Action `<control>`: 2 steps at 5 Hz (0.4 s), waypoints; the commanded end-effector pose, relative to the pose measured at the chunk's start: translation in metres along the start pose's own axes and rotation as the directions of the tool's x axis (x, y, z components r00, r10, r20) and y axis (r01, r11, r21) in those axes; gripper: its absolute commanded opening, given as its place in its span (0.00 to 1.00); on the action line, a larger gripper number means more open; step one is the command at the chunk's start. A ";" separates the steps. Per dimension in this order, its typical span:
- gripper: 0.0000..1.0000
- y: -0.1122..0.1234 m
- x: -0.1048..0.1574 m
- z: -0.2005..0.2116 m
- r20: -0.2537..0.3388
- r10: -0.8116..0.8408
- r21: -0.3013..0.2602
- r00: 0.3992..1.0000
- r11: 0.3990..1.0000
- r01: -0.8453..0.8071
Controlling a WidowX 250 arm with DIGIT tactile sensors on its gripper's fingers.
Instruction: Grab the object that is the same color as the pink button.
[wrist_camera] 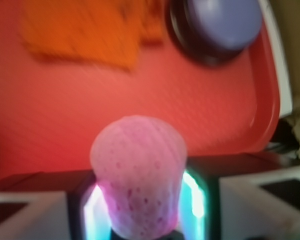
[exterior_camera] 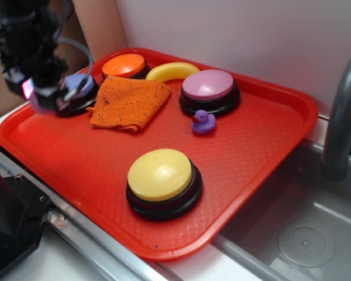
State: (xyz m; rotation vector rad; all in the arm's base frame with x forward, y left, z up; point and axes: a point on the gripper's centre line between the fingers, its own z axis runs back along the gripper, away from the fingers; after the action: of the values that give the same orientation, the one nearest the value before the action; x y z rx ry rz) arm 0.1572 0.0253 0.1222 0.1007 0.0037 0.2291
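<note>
The gripper hangs over the back left corner of the red tray, just in front of the blue-lavender button. The wrist view shows its jaws closed on the pink ball, which fills the gap between the two lit fingers; the picture is blurred, so the dimples on the ball show only faintly. In the exterior view the ball is barely a pink glimmer at the gripper's tip.

The pink button sits toward the far right of the tray, well apart from the gripper. Just in front of that button stands the purple duck. To its left lie a yellow banana-shaped toy, an orange button and a folded orange cloth. A yellow button rests nearer the tray's front edge. A steel sink lies to the right of the tray.
</note>
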 end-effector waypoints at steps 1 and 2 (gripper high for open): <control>0.00 -0.024 0.034 0.094 0.159 -0.018 -0.089 0.987 0.995 0.033; 0.00 -0.031 0.042 0.104 0.184 -0.017 -0.060 0.983 0.998 0.028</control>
State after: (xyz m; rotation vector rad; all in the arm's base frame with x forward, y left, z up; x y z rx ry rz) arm 0.2098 -0.0074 0.2075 0.0652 -0.1377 0.2032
